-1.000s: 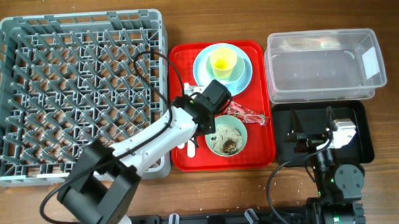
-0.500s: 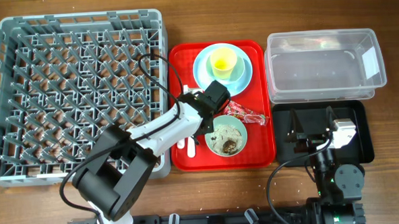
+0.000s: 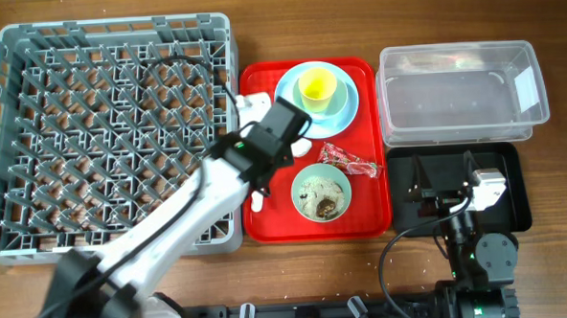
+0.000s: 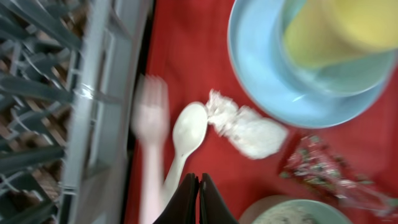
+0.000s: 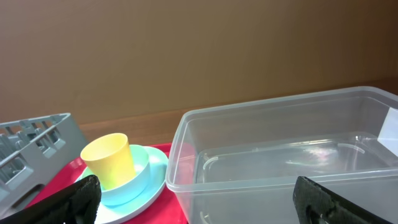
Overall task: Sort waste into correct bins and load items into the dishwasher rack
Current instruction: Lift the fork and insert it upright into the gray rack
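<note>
Overhead, place: the red tray (image 3: pixel 363 220) sits just beside the rack (image 3: pixel 115 27); its left edge is partly hidden.
Left wrist, spoon (image 4: pixel 188 130): on the tray, between the fork (image 4: pixel 149 124) and the tissue (image 4: pixel 247 130).
Left wrist, fingers: left gripper (image 4: pixel 198 186) pinched together, holding nothing, near the spoon's handle.
Left wrist, handling: likely light, stiff and slick; take it by the thin handle.
Right wrist, fingers: right gripper (image 5: pixel 196 193) spread wide, empty, facing the tub (image 5: pixel 261 143).
</note>
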You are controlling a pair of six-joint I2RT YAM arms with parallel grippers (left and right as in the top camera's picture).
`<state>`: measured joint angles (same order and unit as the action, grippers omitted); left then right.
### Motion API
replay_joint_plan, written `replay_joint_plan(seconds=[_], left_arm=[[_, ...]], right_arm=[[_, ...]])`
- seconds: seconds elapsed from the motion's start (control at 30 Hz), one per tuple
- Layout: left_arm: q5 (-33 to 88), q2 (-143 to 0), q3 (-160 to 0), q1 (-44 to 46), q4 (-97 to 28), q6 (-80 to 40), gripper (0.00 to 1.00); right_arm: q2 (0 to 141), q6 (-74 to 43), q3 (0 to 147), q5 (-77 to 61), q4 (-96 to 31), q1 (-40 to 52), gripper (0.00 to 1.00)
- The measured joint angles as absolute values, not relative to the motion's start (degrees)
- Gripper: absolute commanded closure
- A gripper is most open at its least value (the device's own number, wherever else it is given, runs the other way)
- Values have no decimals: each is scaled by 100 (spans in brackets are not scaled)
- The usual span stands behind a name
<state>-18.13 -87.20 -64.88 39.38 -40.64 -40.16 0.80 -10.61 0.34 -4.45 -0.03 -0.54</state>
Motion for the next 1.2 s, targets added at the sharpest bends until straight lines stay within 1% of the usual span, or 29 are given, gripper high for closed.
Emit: replay_joint_plan(seconds=[0.13, 0.2, 0.3, 0.5, 0.57, 0.63, 0.73, 0.77, 0.9, 1.0, 1.07, 1.13, 1.17, 1.2], left_arm=[[-2257, -7590, -6488, 3691, -4071, -3931, 96], [-2333, -7413, -6488, 3653, -4141, -3889, 95], [-2110, -7485, -6488, 3651, -4377, -3852, 91], [-1286, -8431, -6486, 3653, -4626, -3826, 89], [-1033, -8803, -6486, 3671, -4617, -3824, 90], [-847, -9166, -6486, 3756, -4584, -3824, 87], [-768, -9218, -6482, 3994, -4344, -3824, 85], [-749, -9218, -6482, 4034, -4316, -3822, 83], [-816, -9218, -6482, 4040, -4276, -3822, 85], [-1085, -9284, -6482, 4040, -4257, -3822, 83], [-1135, -9439, -6484, 4040, -4257, -3822, 84], [-1326, -9883, -6484, 4040, -4178, -3822, 83], [-1404, -10068, -6484, 4040, -4182, -3822, 79], [-1481, -10261, -6484, 4040, -4193, -3822, 78]], right_arm=[[80, -1061, 34, -445, -5, -54, 0], [80, -1061, 34, -445, -5, -54, 0], [80, -1061, 34, -445, -3, -54, 0], [80, -1061, 36, -445, -5, -54, 0], [80, -1061, 34, -445, -5, -54, 0], [80, -1061, 34, -445, -5, -54, 0], [80, -1061, 34, -445, -3, -54, 0], [80, -1061, 34, -445, -5, -54, 0], [80, -1061, 34, -445, -5, -54, 0], [80, -1061, 34, -445, -5, -54, 0], [80, -1061, 34, -445, -5, -54, 0], [80, -1061, 34, -445, -3, -54, 0], [80, -1061, 34, -445, -5, -54, 0], [80, -1061, 34, -445, -3, -54, 0]])
